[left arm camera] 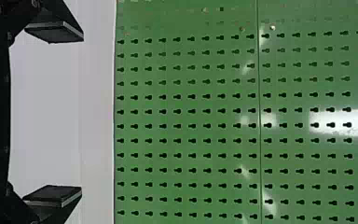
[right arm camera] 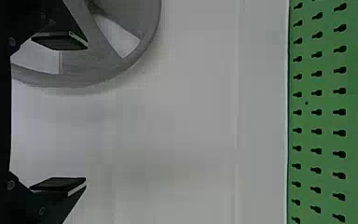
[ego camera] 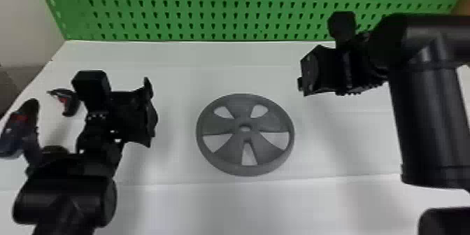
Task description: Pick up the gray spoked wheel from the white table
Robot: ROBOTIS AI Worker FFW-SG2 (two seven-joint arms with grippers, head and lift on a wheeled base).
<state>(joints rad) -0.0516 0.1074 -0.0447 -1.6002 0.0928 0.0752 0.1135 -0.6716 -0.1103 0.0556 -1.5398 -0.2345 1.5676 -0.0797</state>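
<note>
Left gripper (ego camera: pixel 134 113), right gripper (ego camera: pixel 314 71): both wide open, empty (gray spoked wheel (ego camera: pixel 225 126) flat on white table (ego camera: pixel 175 168)).

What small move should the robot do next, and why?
Probably move the right gripper leftward, toward the gray spoked wheel: this gripper is open, and the wheel lies flat on the white table to its left.

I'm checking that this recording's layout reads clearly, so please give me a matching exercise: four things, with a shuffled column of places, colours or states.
Things:
1. gray wheel
2. pegboard
3. left gripper
4. right gripper

Places, colours or states:
A. open, right of centre in the head view
B. green, behind the table
C. lying flat, spokes showing
D. open, at the head view's left

Pairs: 1-C, 2-B, 3-D, 4-A
</note>
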